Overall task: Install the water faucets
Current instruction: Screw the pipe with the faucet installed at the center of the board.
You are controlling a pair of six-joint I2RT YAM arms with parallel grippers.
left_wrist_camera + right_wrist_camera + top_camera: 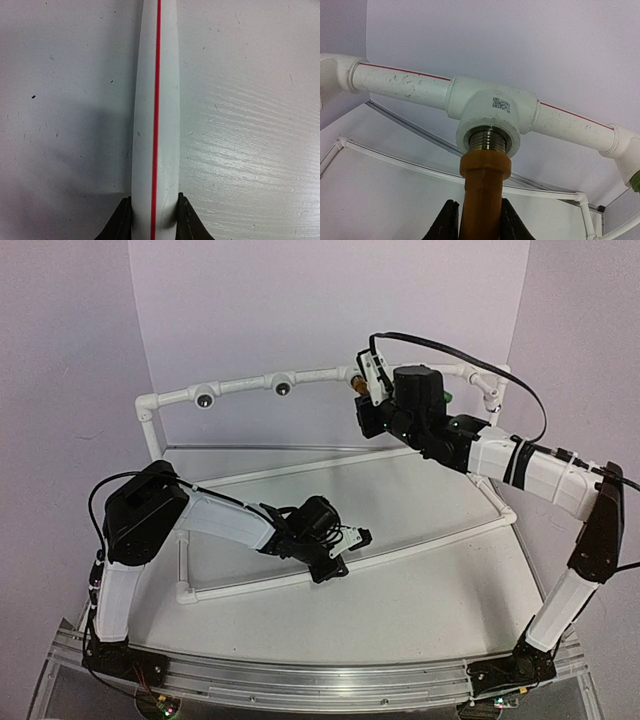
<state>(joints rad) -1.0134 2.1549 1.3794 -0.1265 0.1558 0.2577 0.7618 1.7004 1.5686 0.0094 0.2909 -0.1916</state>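
**Orange tap at the tee on the top rail**

Orange plastic, smooth and round, forms the body of the tap (482,200). Its metal threaded end (487,140) sits in the mouth of a white tee fitting (492,107) on the raised top rail (240,385). The right gripper (479,212) is clamped on the tap, one dark finger on each side.

Further left along that rail are two dark round sockets (204,398), well apart from the tap.

Low on the table (250,125), the left gripper (154,212) is closed around a white pipe (155,100). The pipe is glossy, with a thin red stripe along its length. The tabletop is pale, with a faint wood grain and small scratches. A tee label carries small printed squares.
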